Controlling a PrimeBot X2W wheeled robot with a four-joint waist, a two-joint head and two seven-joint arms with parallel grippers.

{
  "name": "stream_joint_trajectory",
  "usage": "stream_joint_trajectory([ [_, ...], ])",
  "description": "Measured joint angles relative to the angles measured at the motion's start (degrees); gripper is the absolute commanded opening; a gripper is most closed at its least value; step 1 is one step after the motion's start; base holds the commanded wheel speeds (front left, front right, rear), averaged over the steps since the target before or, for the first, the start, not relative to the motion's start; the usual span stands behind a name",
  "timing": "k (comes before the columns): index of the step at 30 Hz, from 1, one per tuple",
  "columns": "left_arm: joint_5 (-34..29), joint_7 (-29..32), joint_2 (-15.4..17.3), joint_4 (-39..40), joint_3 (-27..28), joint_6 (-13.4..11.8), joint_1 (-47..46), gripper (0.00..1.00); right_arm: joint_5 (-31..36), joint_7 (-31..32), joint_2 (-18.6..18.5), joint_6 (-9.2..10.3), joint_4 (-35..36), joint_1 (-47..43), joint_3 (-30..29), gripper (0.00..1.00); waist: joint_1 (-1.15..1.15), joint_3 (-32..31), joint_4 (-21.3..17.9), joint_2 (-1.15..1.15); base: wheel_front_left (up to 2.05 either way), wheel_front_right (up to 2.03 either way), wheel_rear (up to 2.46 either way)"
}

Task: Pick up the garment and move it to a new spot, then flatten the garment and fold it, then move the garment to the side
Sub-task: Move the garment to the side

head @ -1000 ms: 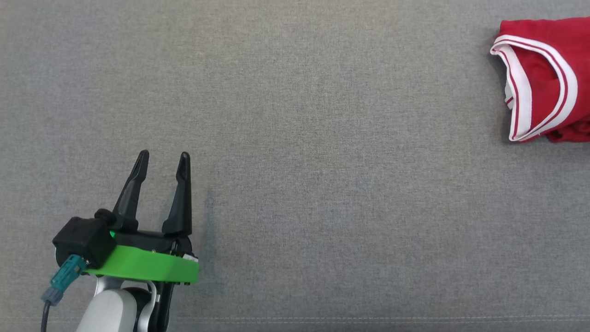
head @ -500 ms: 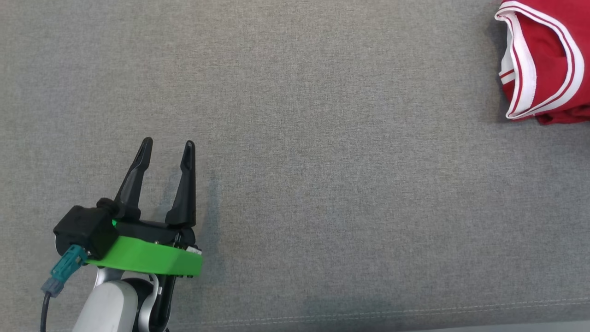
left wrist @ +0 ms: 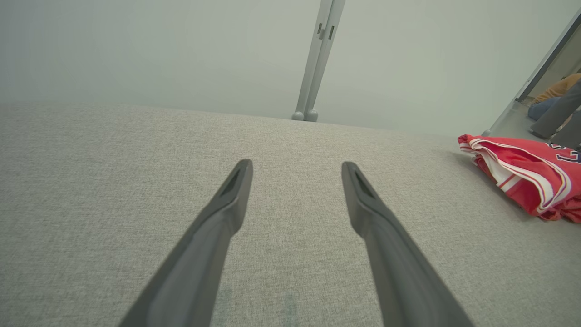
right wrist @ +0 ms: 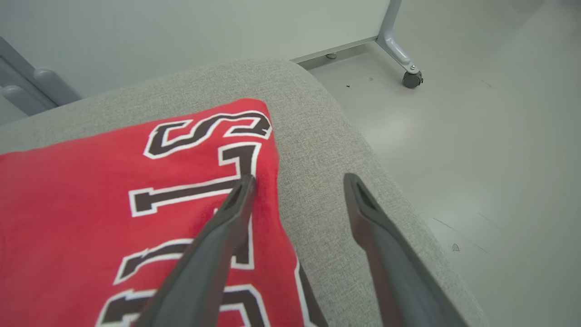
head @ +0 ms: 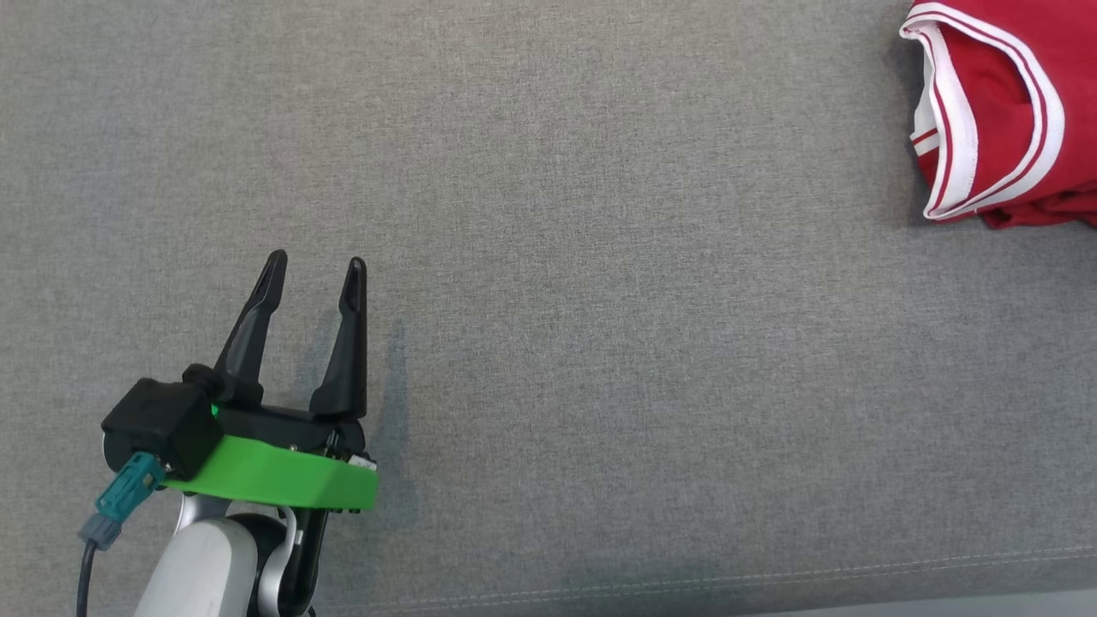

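Garment [head: 998,111], red, lies on the grey cushion [head: 600,257]; right gripper [right wrist: 297,181] spread wide over its edge, empty; left gripper [head: 317,267], wide too, well apart from it.

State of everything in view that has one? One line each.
left gripper: open, empty, over bare cushion.
right gripper: open, gripping nothing; one finger over the jersey's edge, contact unclear.
jersey: folded, lying on the cushion near its right end, not held, lettering up.
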State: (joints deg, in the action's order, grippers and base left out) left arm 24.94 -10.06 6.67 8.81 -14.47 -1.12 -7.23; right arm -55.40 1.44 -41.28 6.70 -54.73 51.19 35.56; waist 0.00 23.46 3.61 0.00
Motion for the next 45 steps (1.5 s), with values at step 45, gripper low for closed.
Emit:
stream_joint_trajectory([
  [45, 2.92, -2.21, -2.63, -8.80, 5.06, -4.46, 5.08, 1.00, 6.53, -15.79, 14.80, -4.86, 13.54, -8.90, 6.09, 1.00, 0.00, -21.10, -6.68, 0.00, 0.00, 0.00, 0.00],
])
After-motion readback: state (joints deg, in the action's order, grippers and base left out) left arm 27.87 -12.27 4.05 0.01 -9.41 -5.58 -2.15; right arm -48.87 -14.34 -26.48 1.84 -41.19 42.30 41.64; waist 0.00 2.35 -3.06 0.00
